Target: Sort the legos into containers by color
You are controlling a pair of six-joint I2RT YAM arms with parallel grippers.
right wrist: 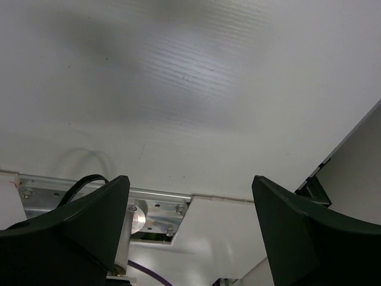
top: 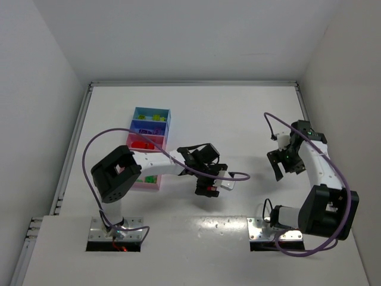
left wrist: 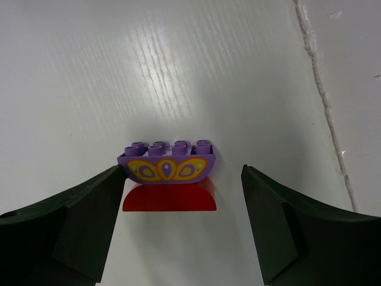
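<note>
one purple brick (left wrist: 165, 164) sits atop a red brick (left wrist: 169, 199) between the wide-open jaws of the left gripper (left wrist: 183, 174), unheld. right gripper (right wrist: 190, 182) gapes wide, empty.

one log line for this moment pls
left gripper open, straddling purple brick against red brick on table | right gripper open, empty | containers hold some bricks | phase: pre-grasp
</note>
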